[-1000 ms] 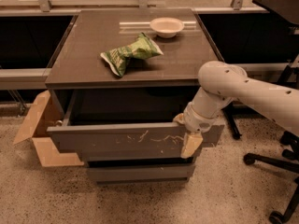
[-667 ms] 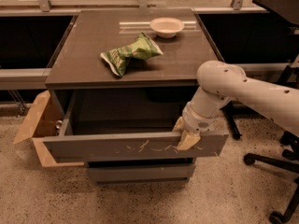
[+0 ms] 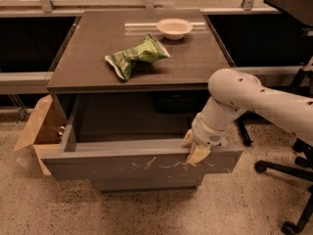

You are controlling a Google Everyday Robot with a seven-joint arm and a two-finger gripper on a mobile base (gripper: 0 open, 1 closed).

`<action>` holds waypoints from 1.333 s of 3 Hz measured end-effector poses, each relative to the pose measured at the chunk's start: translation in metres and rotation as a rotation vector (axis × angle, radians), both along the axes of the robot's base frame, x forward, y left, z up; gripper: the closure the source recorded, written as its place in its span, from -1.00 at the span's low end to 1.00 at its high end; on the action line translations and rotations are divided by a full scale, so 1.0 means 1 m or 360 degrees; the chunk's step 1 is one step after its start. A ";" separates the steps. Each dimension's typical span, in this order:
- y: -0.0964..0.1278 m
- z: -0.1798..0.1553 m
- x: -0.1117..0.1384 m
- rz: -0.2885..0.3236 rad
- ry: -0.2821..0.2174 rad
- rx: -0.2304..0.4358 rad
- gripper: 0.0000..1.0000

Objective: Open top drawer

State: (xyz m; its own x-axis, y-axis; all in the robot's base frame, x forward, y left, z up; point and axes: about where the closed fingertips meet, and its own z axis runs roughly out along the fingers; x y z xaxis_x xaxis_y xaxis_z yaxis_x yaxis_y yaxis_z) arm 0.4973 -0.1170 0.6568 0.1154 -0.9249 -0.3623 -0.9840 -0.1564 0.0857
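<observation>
The top drawer (image 3: 122, 164) is a wide dark grey front with white scratch marks. It stands pulled far out of the cabinet, and its inside looks dark and empty. My gripper (image 3: 194, 148) hangs from the white arm (image 3: 244, 99) that comes in from the right. Its tan fingers (image 3: 198, 153) sit over the top edge of the drawer front, right of the middle. One finger is inside the drawer and one is on the front face.
On the cabinet top (image 3: 88, 62) lie a green chip bag (image 3: 136, 57) and a white bowl (image 3: 174, 27). A cardboard box (image 3: 35, 129) stands on the floor at the left. An office chair base (image 3: 288, 173) is at the right. A lower drawer front (image 3: 146, 184) shows below.
The drawer has slid further out toward the camera, with my gripper moving along on its front edge. The inside of the drawer shows more now.
</observation>
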 end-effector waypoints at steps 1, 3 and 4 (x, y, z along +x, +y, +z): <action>0.000 0.000 -0.001 0.0000 0.0000 0.0001 0.64; 0.000 0.000 -0.001 0.0000 0.0000 0.0001 -0.44; -0.037 0.040 0.005 0.0017 -0.0069 0.0004 -0.99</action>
